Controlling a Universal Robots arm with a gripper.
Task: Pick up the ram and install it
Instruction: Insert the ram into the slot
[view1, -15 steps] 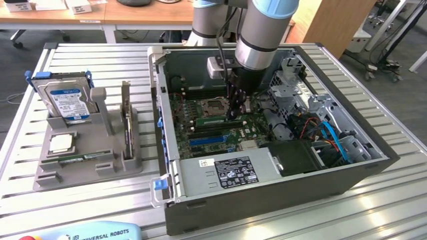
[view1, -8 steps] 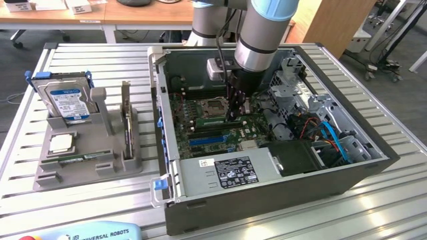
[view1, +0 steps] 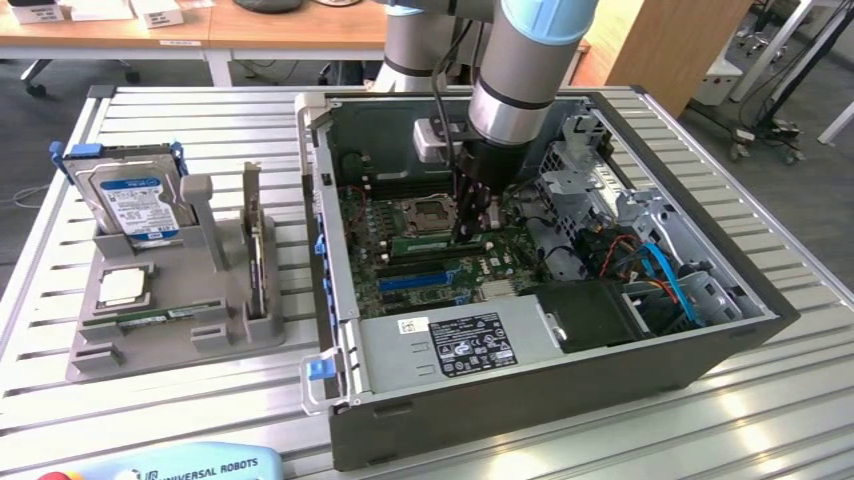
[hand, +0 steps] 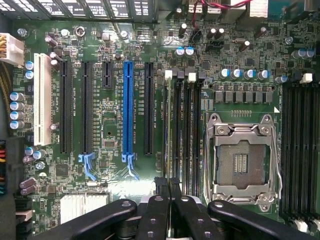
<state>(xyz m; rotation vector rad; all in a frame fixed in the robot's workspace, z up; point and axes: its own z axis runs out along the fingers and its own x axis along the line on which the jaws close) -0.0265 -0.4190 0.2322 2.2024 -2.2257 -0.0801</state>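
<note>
Exterior view: slatted metal table (view1: 747, 420); open computer case (view1: 561, 375) lying on it, motherboard (view1: 387, 215) exposed; arm reaching down into the case; gripper (view1: 470, 238) low over the board, just beside the CPU socket (view1: 430, 211), on the side toward the blue slot (view1: 411, 282); the ram (view1: 420, 244), a thin green stick, on edge at the fingertips, running off toward the exterior view's left; grey holder (view1: 174, 345) outside the case at the exterior view's left, carrying a hard drive (view1: 138, 205) and an upright expansion card (view1: 251, 235).

Wrist view: motherboard (hand: 240, 107) seen from above; gripper (hand: 167, 184) with jaws drawn together, clamped on the ram (hand: 166, 130); ram seen edge-on along the memory slot nearest the blue slot (hand: 127, 107); CPU socket (hand: 241, 160) beyond the remaining memory slots; whether the stick is fully seated cannot be told.
</note>
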